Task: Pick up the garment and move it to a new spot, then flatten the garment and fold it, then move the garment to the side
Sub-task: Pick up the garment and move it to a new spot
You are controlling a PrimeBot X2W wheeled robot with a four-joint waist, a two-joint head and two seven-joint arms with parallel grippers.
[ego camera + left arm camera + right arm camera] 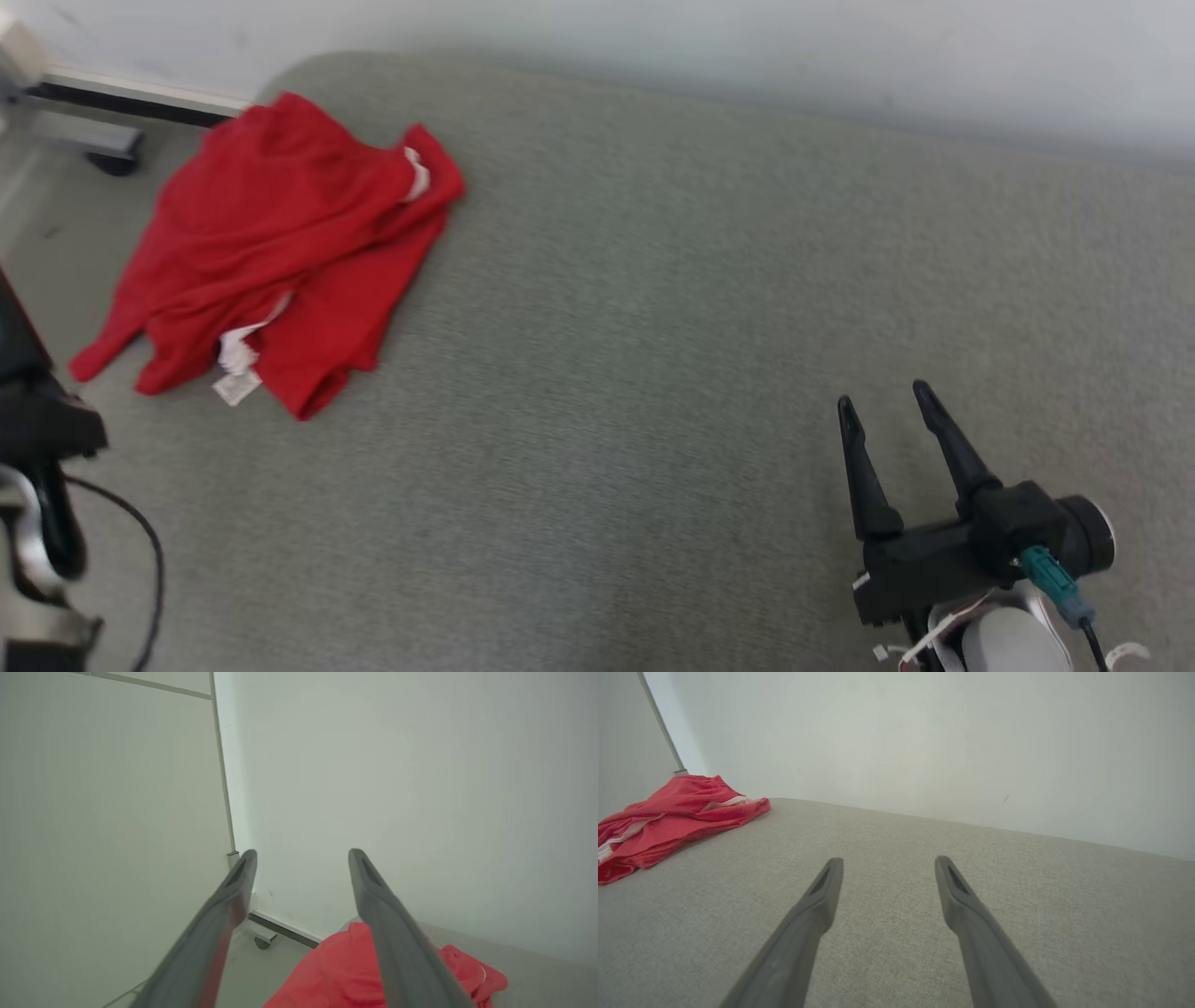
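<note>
a crumpled red garment [280,243] lies on the grey fabric surface [653,373], far left. the left gripper [302,856] and right gripper [883,394] both have fingers spread apart.

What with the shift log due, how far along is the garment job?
Done: apparently nothing; the red garment lies rumpled at the far left corner of the grey fabric surface. In hand: nothing; left end effector and right end effector are open and empty. Left: pick up, move, flatten, fold, set aside.
</note>
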